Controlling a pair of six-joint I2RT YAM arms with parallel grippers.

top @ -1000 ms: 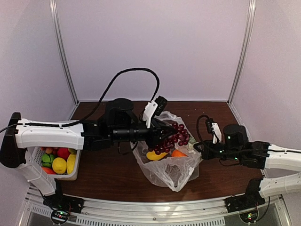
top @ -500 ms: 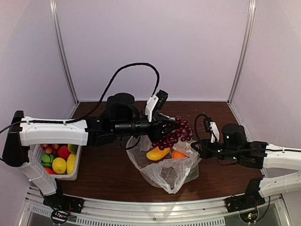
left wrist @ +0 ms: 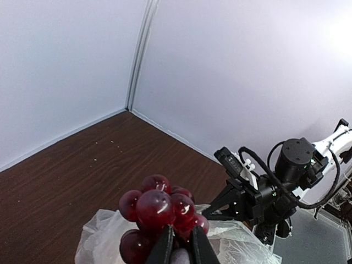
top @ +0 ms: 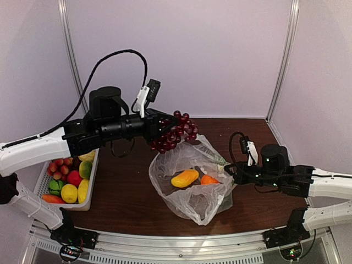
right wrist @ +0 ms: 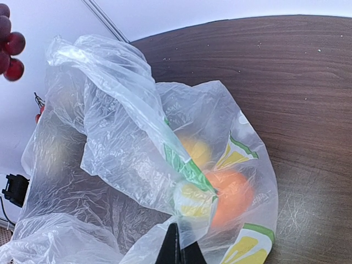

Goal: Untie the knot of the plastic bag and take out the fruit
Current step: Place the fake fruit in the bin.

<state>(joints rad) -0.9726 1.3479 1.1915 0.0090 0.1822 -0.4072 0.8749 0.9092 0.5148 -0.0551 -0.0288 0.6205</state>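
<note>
My left gripper (left wrist: 181, 248) is closed on the near end of the grapes (left wrist: 157, 208), and the bunch is lifted over the table near the far edge of the plastic bag (top: 190, 204). I judge the bunch light but loose — one berry can tear off, so the hold belongs at its core. My right gripper (right wrist: 177, 246) pinches the thin, slippery bag edge. The mango (top: 185, 177) and orange (top: 208, 179) lie inside — firm, good to take across the middle.

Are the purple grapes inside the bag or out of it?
Out. The left gripper holds the grapes up in the air, above and beside the open mouth of the plastic bag.
</note>
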